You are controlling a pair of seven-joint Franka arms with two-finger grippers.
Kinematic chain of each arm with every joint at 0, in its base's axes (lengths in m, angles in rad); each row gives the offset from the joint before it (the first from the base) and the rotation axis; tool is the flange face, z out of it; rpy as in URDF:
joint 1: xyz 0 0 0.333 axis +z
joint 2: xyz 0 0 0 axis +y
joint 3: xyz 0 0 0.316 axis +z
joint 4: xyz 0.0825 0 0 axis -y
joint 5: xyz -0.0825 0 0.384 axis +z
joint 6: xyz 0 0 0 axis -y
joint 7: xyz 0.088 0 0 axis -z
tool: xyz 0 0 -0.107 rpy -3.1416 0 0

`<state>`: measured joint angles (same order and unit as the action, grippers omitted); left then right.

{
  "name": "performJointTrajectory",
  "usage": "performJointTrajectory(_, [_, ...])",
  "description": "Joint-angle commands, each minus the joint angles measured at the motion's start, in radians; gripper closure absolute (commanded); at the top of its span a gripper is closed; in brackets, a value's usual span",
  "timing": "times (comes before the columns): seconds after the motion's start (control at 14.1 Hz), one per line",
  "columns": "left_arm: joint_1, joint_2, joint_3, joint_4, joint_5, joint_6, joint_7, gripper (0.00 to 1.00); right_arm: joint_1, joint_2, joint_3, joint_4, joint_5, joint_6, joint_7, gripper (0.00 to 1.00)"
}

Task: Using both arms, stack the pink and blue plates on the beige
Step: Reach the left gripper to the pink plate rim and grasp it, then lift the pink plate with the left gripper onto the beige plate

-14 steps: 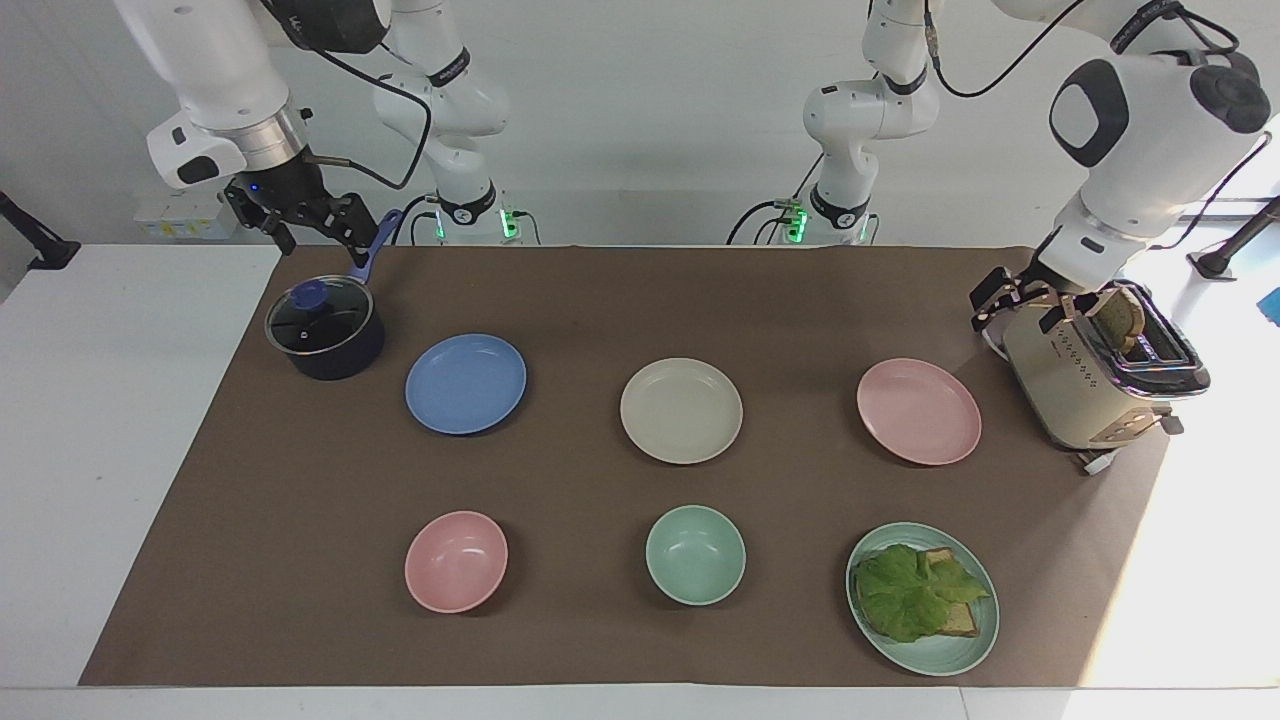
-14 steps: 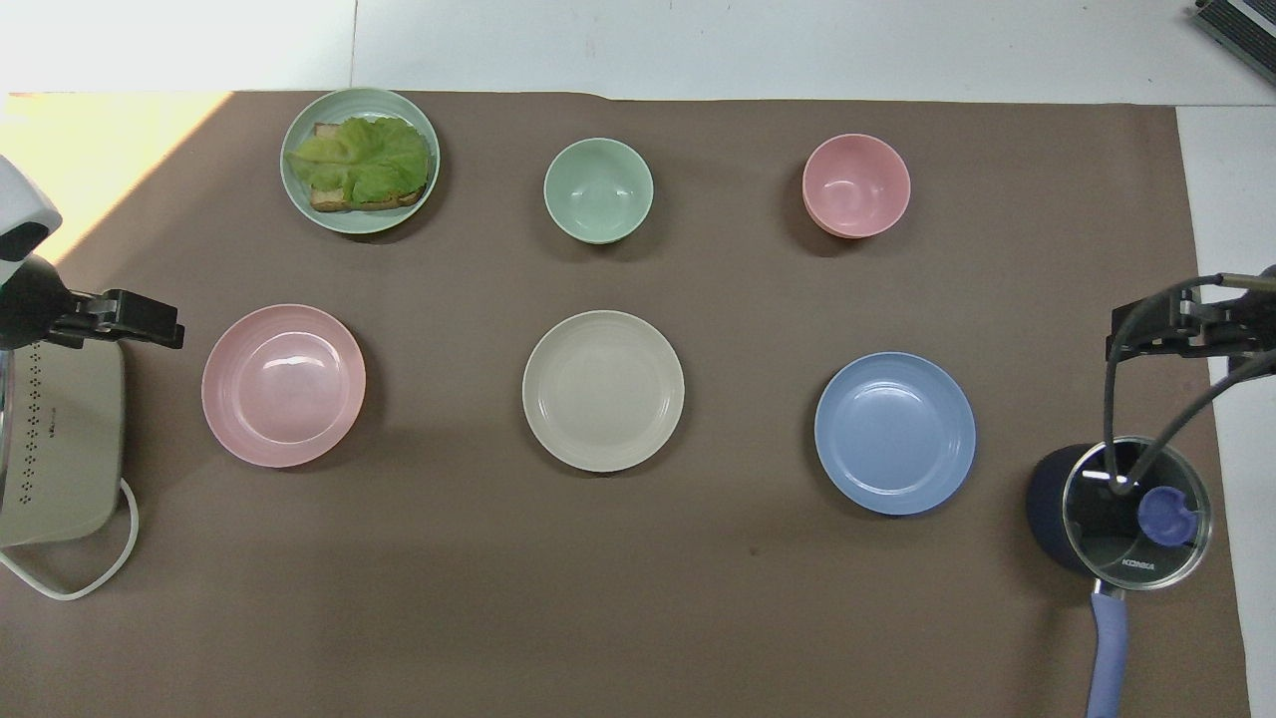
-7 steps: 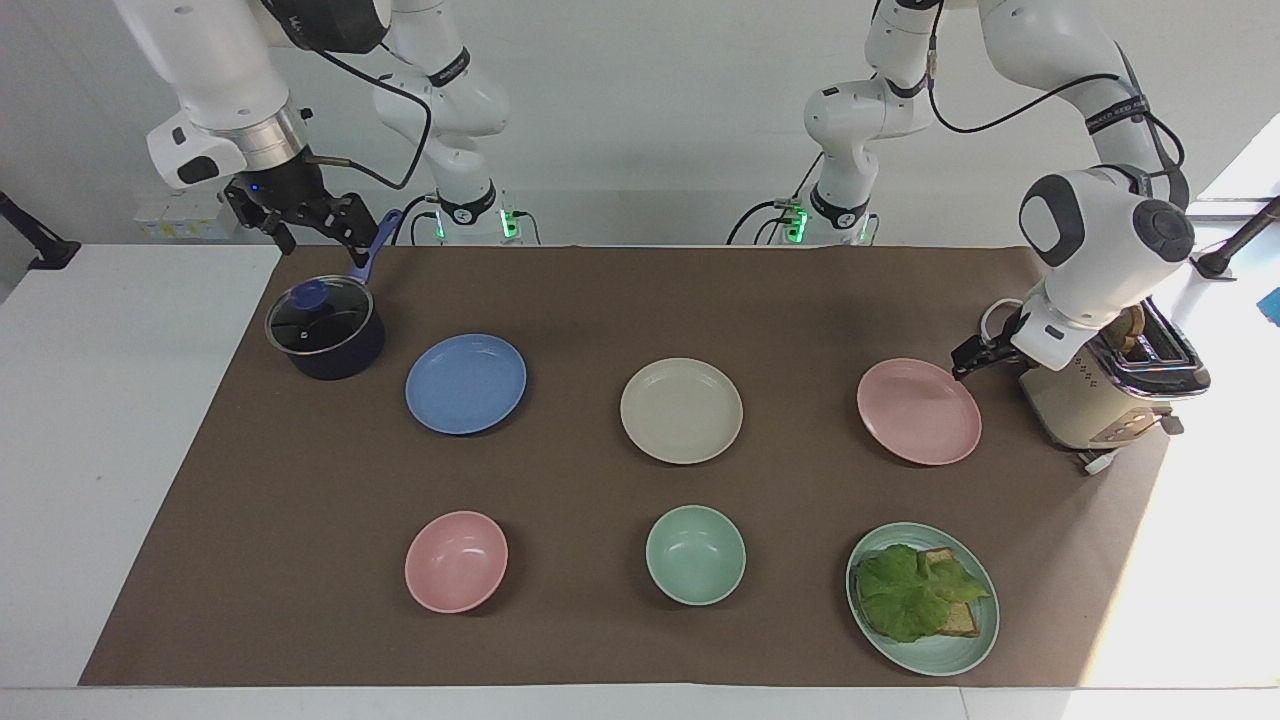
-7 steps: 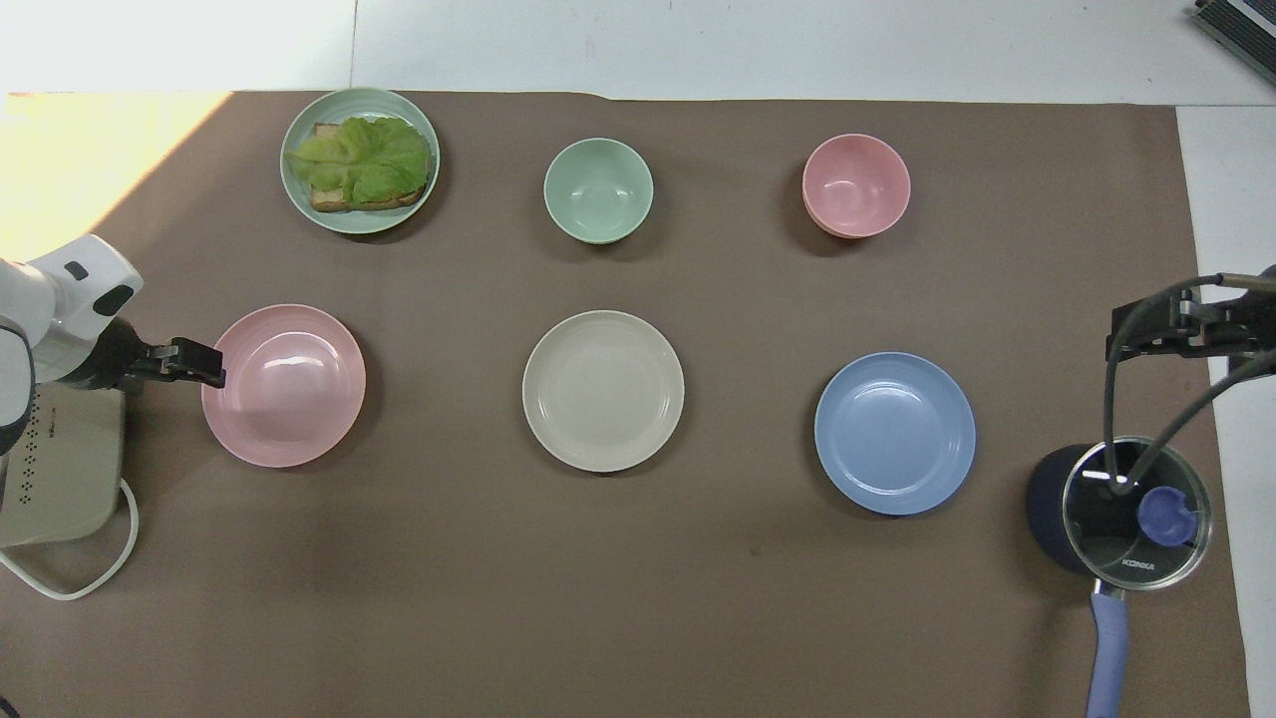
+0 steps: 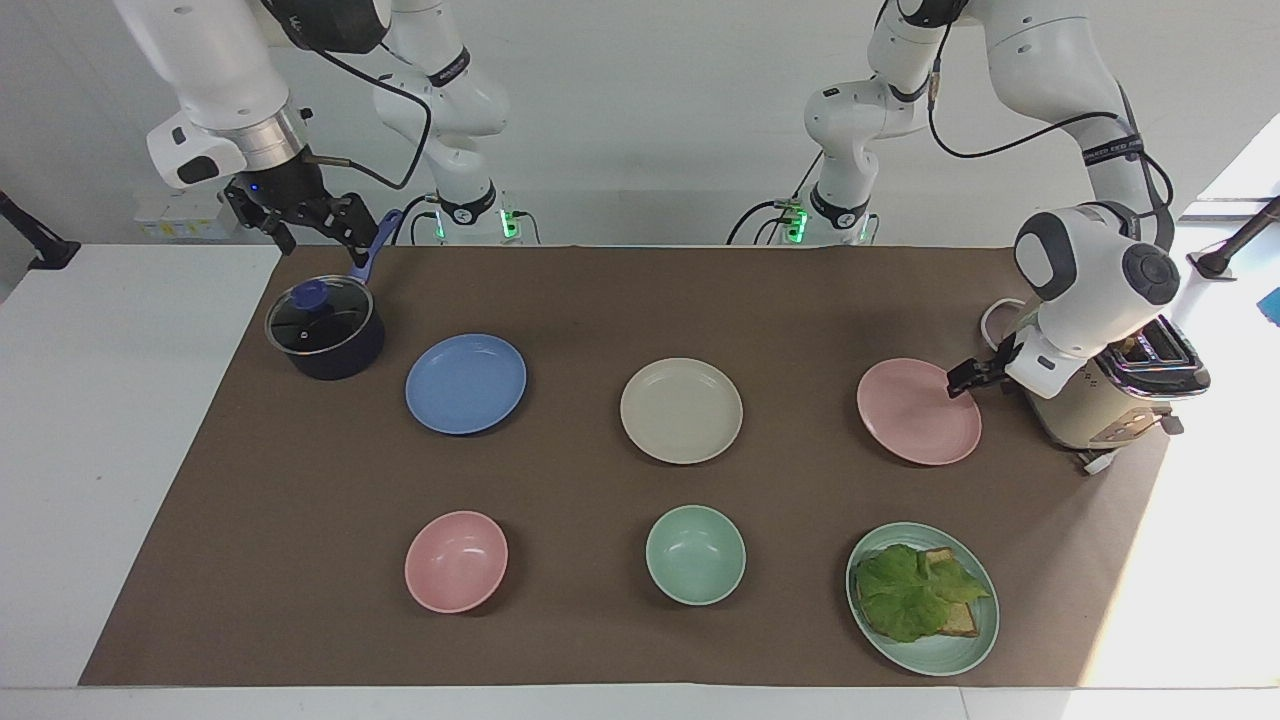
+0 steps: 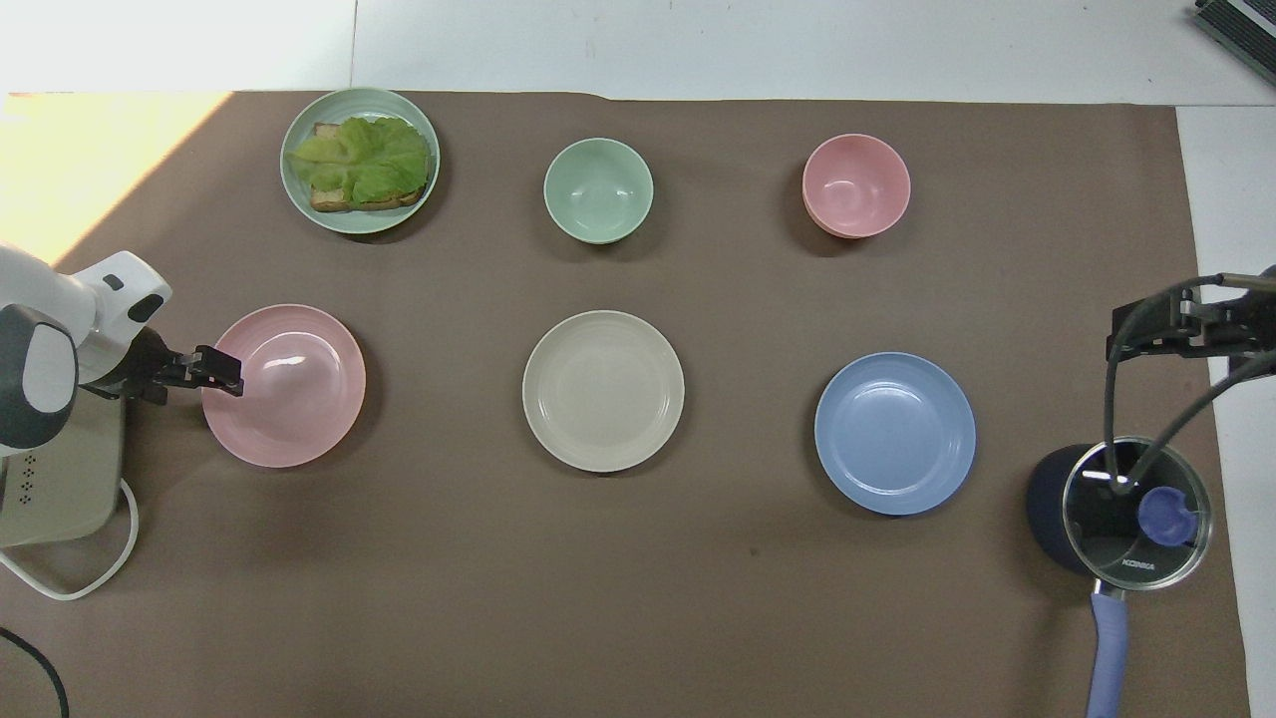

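Note:
The pink plate (image 5: 915,415) (image 6: 294,399), the beige plate (image 5: 681,410) (image 6: 603,391) and the blue plate (image 5: 465,384) (image 6: 894,433) lie apart in one row on the brown mat, beige in the middle. My left gripper (image 5: 962,380) (image 6: 221,371) is open and low over the pink plate's rim on the toaster's side. I cannot tell whether it touches the rim. My right gripper (image 5: 310,225) (image 6: 1146,334) hangs open above the pot, beside the blue plate, and holds nothing.
A cream toaster (image 5: 1090,415) (image 6: 55,489) stands at the left arm's end and a lidded dark pot (image 5: 325,330) (image 6: 1121,514) at the right arm's end. Farther from the robots sit a pink bowl (image 5: 456,561), a green bowl (image 5: 695,554) and a green plate (image 5: 940,665) with lettuce and bread.
My left arm has swung down from over the toaster and brought its gripper to the pink plate's rim. The right arm and all plates have stayed put.

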<state>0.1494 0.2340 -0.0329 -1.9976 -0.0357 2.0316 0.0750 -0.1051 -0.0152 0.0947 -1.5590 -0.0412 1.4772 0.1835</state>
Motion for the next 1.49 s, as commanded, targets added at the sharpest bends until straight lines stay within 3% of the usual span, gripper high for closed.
performJointTrajectory(0.0, [0.003, -0.018, -0.009, -0.061, 0.002, 0.021, -0.066, 0.0, -0.015, -0.005, 0.0, -0.003, 0.026, -0.012, -0.032, 0.0])
performJointTrajectory(0.28, [0.009, -0.022, -0.009, -0.082, -0.001, 0.015, -0.112, 0.0, -0.015, -0.005, 0.0, -0.003, 0.026, -0.012, -0.032, 0.0])
performJointTrajectory(0.36, [0.009, -0.024, -0.009, -0.082, -0.003, 0.01, -0.115, 0.33, -0.015, -0.005, 0.0, -0.003, 0.026, -0.012, -0.032, 0.0])
performJointTrajectory(0.43, [0.01, -0.022, -0.009, -0.081, -0.018, 0.01, -0.124, 0.74, -0.015, -0.005, 0.0, -0.004, 0.026, -0.012, -0.032, 0.0])
performJointTrajectory(0.5, [0.012, -0.022, -0.009, -0.079, -0.024, 0.01, -0.124, 1.0, -0.015, -0.005, 0.0, -0.004, 0.026, -0.012, -0.032, 0.0])
performJointTrajectory(0.78, [0.01, -0.019, -0.009, -0.057, -0.024, -0.014, -0.124, 1.0, -0.015, -0.006, 0.0, -0.006, 0.026, -0.012, -0.032, 0.0])
performJointTrajectory(0.99, [0.013, -0.024, -0.009, 0.086, -0.027, -0.253, -0.124, 1.0, -0.015, -0.006, 0.0, -0.007, 0.026, -0.012, -0.03, 0.0])
performJointTrajectory(1.21, [-0.002, -0.027, -0.012, 0.259, -0.13, -0.511, -0.148, 1.0, -0.015, -0.006, -0.001, -0.007, 0.026, -0.012, -0.032, 0.0])
performJointTrajectory(1.42, [-0.121, -0.051, -0.044, 0.251, -0.164, -0.504, -0.359, 1.0, -0.015, -0.006, -0.001, -0.007, 0.026, -0.012, -0.032, 0.0])
